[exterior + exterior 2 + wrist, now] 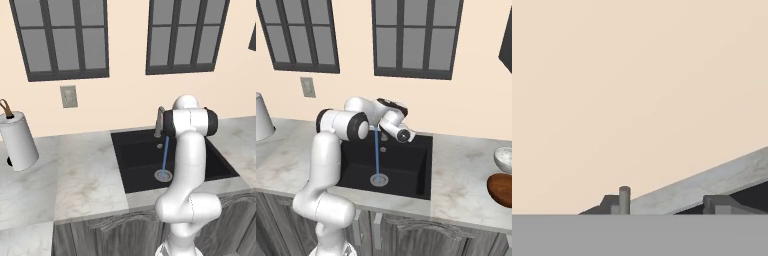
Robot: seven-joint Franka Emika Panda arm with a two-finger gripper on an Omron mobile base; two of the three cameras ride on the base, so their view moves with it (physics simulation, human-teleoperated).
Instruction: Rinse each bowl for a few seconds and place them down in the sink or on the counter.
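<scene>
A reddish-brown bowl (pixel 500 189) rests on the marble counter (pixel 461 186) at the far right, cut off by the picture's edge. The black sink (pixel 412 170) lies in front of the arm. A thin blue stream of water (pixel 376 152) falls onto the silver drain (pixel 379 180). My gripper (pixel 405 135) hovers over the sink's back rim by the grey tap (pixel 159 120), far left of the bowl. In the hand view the gripper (pixel 664 206) faces the wall, its tips apart with a thin grey part of the tap between them, near the left tip.
A pale bowl (pixel 503 157) sits on the counter just behind the reddish one. A white paper-towel roll (pixel 18 141) stands at the far left of the counter (pixel 85 175). The sink (pixel 140 162) takes up the middle. An outlet (pixel 68 96) and windows are on the wall.
</scene>
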